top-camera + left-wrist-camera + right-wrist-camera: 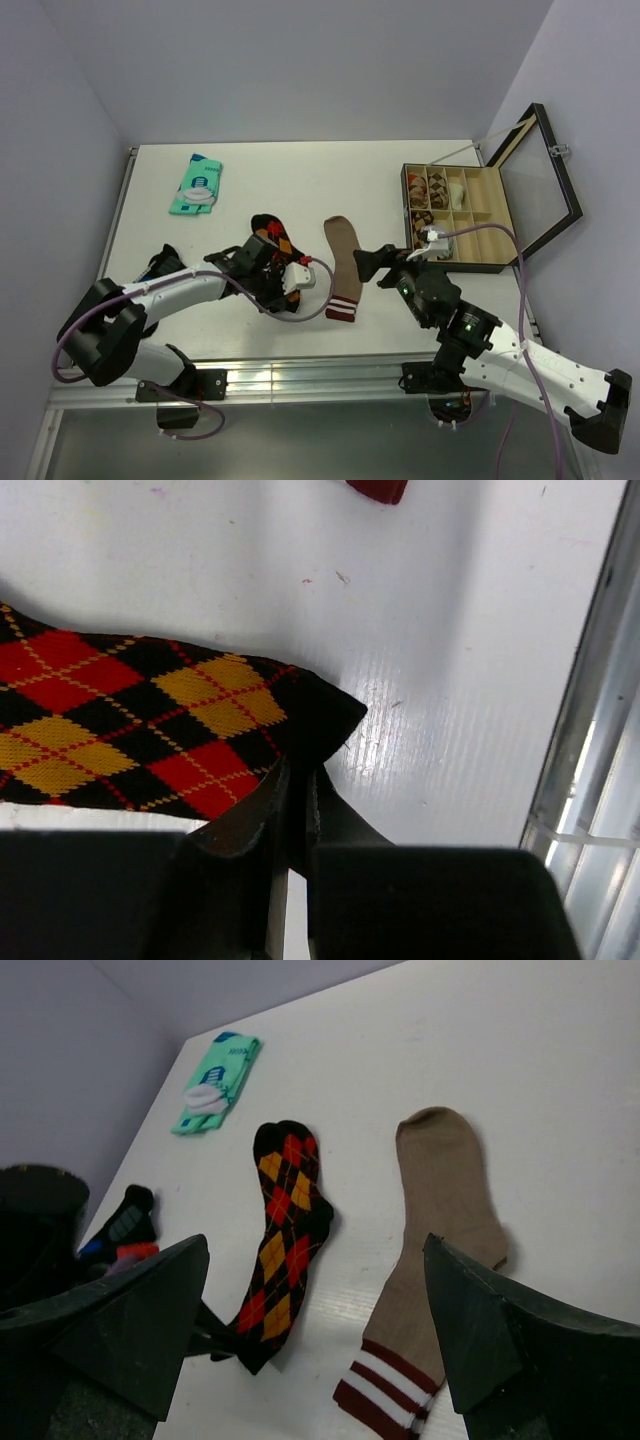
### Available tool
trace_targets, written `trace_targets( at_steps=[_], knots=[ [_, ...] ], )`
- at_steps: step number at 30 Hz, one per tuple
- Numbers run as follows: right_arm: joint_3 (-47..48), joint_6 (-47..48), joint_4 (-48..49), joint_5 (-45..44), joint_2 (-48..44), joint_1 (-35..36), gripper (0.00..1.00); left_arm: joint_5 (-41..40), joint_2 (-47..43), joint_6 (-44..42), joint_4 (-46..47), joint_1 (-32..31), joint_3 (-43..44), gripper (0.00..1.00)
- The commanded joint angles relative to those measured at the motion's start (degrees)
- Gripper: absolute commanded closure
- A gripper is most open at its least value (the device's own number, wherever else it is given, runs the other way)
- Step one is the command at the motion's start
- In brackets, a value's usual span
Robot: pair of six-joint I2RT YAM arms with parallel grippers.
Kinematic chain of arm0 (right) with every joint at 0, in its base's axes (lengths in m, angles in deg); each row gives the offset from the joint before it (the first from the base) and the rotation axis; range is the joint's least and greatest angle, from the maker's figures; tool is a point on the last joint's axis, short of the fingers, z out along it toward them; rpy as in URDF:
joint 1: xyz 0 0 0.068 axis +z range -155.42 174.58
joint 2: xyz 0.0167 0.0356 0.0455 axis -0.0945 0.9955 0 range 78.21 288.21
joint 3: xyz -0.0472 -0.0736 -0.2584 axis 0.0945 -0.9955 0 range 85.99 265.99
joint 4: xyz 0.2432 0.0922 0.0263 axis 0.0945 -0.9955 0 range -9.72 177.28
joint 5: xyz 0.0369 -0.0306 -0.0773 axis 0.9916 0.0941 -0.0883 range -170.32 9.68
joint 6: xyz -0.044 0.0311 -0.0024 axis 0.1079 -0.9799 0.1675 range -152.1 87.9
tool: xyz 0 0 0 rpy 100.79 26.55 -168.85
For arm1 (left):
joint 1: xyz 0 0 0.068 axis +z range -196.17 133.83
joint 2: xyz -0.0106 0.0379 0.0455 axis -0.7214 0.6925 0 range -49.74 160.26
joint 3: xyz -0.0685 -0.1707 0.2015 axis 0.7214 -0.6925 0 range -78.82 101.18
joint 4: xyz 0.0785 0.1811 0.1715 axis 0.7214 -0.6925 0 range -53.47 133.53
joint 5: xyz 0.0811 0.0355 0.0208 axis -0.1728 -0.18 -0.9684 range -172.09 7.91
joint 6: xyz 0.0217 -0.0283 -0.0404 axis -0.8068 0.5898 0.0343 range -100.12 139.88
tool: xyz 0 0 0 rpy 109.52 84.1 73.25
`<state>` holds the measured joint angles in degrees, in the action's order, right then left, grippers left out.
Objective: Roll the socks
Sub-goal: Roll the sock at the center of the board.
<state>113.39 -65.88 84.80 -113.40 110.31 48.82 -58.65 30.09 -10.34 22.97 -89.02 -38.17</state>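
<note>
The black argyle sock [272,232] lies flat at the table's middle, and the tan sock [345,262] with a maroon, white-striped cuff lies to its right. My left gripper [281,296] is shut on the near, cuff end of the argyle sock [150,730]; in the left wrist view its fingers [262,810] pinch the black edge. My right gripper [372,268] hovers open just right of the tan sock. From the right wrist both the argyle sock [285,1230] and the tan sock [440,1210] show between its spread fingers [150,1310].
A teal flat packet [197,185] lies at the back left. An open compartment box [455,215] with its lid [540,180] raised stands at the right. The table's near metal edge [600,730] runs close beside the left gripper.
</note>
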Motion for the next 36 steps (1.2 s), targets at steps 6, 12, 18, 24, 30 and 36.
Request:
trace_targets(
  at_steps=[6, 12, 18, 24, 30, 36],
  knots=[
    [-6.3, 5.5, 13.6, 15.1, -2.0, 0.1, 0.07, 16.9, 6.3, -4.8, -15.6, 8.2, 10.2, 1.0],
    [-7.7, 11.0, 22.3, 27.0, 6.0, 0.4, 0.09, 24.0, 16.1, -12.9, -30.0, 13.4, 18.3, 1.0],
    [-8.6, 14.4, 30.6, 35.4, 16.4, 1.5, 0.09, 28.3, 25.5, -21.5, -44.4, 17.7, 26.5, 1.0],
    [-7.1, 16.1, 35.2, 37.0, 26.7, 3.2, 0.11, 30.6, 34.0, -26.2, -52.6, 20.0, 32.6, 1.0],
    [-2.9, 18.0, 36.1, 36.6, 38.3, 5.3, 0.16, 31.8, 39.3, -26.6, -56.2, 20.7, 35.7, 0.99],
    [0.4, 19.5, 37.5, 35.5, 46.7, 7.4, 0.2, 30.7, 41.6, -22.4, -53.9, 21.1, 37.2, 1.0]
  ],
)
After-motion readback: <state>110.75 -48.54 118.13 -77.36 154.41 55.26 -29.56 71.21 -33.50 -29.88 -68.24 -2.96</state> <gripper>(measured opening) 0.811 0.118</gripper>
